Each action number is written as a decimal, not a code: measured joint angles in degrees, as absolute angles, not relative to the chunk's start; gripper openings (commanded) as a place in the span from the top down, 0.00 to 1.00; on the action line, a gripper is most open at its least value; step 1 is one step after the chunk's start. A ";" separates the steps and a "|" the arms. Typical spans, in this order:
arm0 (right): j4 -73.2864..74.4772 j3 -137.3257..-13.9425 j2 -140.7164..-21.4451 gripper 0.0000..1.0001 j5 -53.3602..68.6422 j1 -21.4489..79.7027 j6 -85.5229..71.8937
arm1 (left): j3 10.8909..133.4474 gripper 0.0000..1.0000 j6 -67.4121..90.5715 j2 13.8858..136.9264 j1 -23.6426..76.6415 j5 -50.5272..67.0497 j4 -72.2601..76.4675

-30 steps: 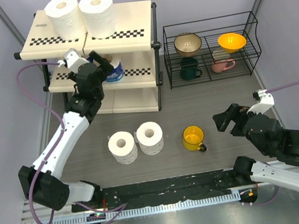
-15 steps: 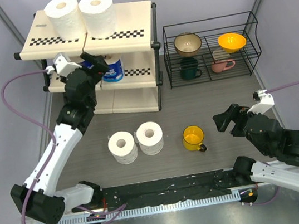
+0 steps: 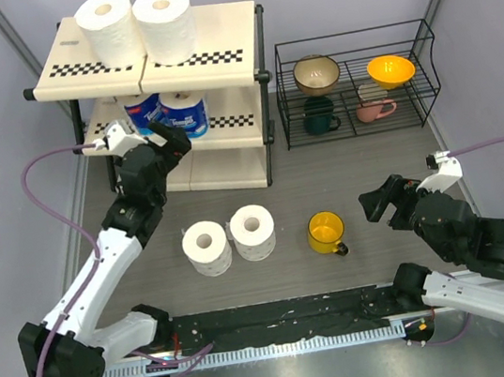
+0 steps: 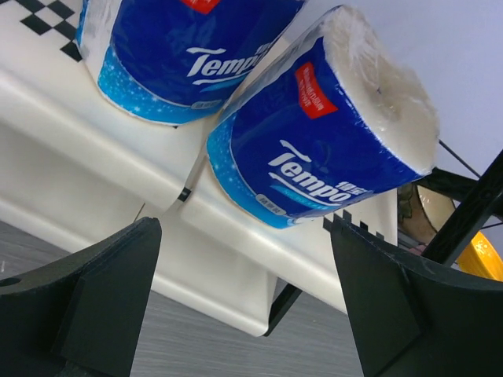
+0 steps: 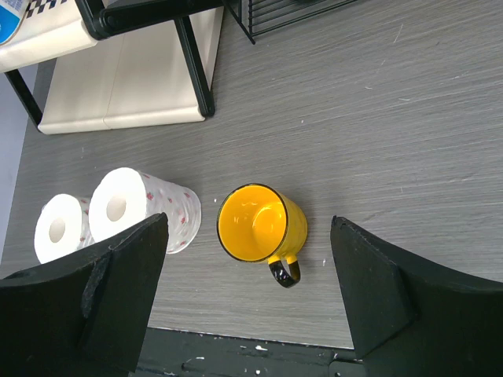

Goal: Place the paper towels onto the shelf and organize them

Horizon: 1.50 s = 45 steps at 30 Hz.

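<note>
Paper towels sit at the shelf edge; left fingers and right fingers both spread wide.

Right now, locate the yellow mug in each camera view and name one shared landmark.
Top external: yellow mug, table centre, right of two white rolls.
Left wrist: not in it.
Right wrist: yellow mug mid-frame, right of those rolls.
Shared landmark: the shelf.
</note>
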<state>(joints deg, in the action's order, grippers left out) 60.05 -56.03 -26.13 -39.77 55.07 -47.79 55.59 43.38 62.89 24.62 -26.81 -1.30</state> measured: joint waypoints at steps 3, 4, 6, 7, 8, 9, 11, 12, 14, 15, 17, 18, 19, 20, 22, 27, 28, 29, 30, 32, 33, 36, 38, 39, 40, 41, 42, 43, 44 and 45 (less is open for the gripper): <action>60.05 -56.03 -26.15 0.10 -39.75 55.07 -47.79 | 55.02 0.06 43.53 63.31 24.62 -26.74 -1.19; 60.05 -56.03 -26.17 0.10 -39.75 55.07 -47.79 | 55.05 0.06 43.55 63.68 24.62 -26.74 -0.78; 60.05 -56.03 -26.24 0.10 -39.75 55.07 -47.79 | 55.07 0.06 43.57 64.64 24.62 -26.76 -0.19; 60.05 -56.03 -26.24 0.10 -39.75 55.07 -47.79 | 55.16 0.06 43.57 65.32 24.62 -26.74 0.16; 60.05 -56.03 -26.24 0.10 -39.75 55.07 -47.79 | 55.29 0.06 43.57 65.98 24.62 -26.72 0.34; 60.07 -56.03 -26.24 0.10 -39.75 55.07 -47.79 | 55.40 0.06 43.59 66.87 24.62 -26.74 0.60; 60.07 -56.03 -26.24 0.10 -39.75 55.07 -47.79 | 55.72 0.06 43.64 68.64 24.62 -26.72 0.69; 60.07 -56.03 -26.24 0.10 -39.75 55.07 -47.79 | 55.96 0.06 43.64 69.41 24.62 -26.72 0.67; 60.07 -56.03 -26.24 0.11 -39.75 55.07 -47.79 | 56.47 0.06 43.64 70.54 24.62 -26.72 0.69; 60.07 -56.03 -26.22 0.10 -39.77 55.07 -47.79 | 56.60 0.06 43.62 70.83 24.62 -26.74 0.69; 60.12 -56.03 -26.22 0.10 -39.77 55.07 -47.79 | 57.14 0.06 43.53 71.20 24.62 -26.76 0.69; 60.12 -56.03 -26.22 0.11 -39.77 55.07 -47.79 | 57.45 0.06 43.48 71.29 24.62 -26.81 0.80; 60.14 -56.03 -26.22 0.10 -39.77 55.07 -47.79 | 57.65 0.06 43.42 71.31 24.62 -26.83 0.89; 60.14 -56.03 -26.22 0.10 -39.77 55.07 -47.79 | 57.95 0.06 43.31 71.35 24.62 -26.92 0.89; 60.23 -56.03 -26.22 0.10 -39.77 55.07 -47.79 | 58.57 0.06 43.07 71.48 24.62 -27.00 1.10; 60.58 -56.03 -26.00 0.10 -39.77 55.07 -47.83 | 59.86 0.06 42.83 72.44 24.62 -27.31 1.43; 60.64 -56.03 -25.91 0.10 -39.75 55.07 -47.86 | 60.01 0.06 42.81 72.71 24.62 -27.35 1.48; 60.73 -56.03 -25.78 0.10 -39.77 55.07 -47.94 | 60.16 0.06 42.81 72.97 24.62 -27.38 1.50; 60.77 -56.03 -25.67 0.10 -39.77 55.07 -47.99 | 60.31 0.06 42.81 73.28 24.62 -27.40 1.52; 61.04 -56.03 -25.36 0.10 -39.77 55.07 -48.03 | 60.80 0.06 42.78 73.89 24.62 -27.38 1.54; 61.14 -56.03 -25.26 0.10 -39.77 55.07 -48.07 | 61.10 0.06 42.76 74.24 24.62 -27.38 1.56; 61.52 -56.03 -24.93 0.10 -39.77 55.07 -48.25 | 61.67 0.06 42.61 74.89 24.62 -27.35 1.56; 61.71 -56.03 -24.73 0.10 -39.79 55.07 -48.27 | 61.71 0.06 42.61 74.91 24.62 -27.35 1.56; 61.89 -56.03 -24.71 0.10 -39.79 55.07 -48.31 | 61.71 0.06 42.61 74.91 24.62 -27.33 1.56; 61.91 -56.03 -24.64 0.10 -39.79 55.07 -48.34 | 61.69 0.06 42.63 74.85 24.60 -27.27 1.54; 61.98 -56.03 -24.62 0.11 -39.79 55.07 -48.40 | 61.69 0.06 42.65 74.72 24.60 -27.16 1.52; 62.02 -56.03 -24.60 0.10 -39.79 55.07 -48.40 | 61.67 0.06 42.65 74.48 24.60 -27.03 1.50; 62.02 -56.03 -24.60 0.10 -39.79 55.07 -48.42 | 61.52 0.06 42.68 73.89 24.60 -26.83 1.48; 62.02 -56.03 -24.62 0.10 -39.79 55.07 -48.45 | 61.12 0.06 42.78 72.95 24.60 -26.65 1.30; 62.04 -56.03 -24.62 0.10 -39.79 55.07 -48.45 | 60.62 0.07 42.87 71.55 24.60 -26.44 0.97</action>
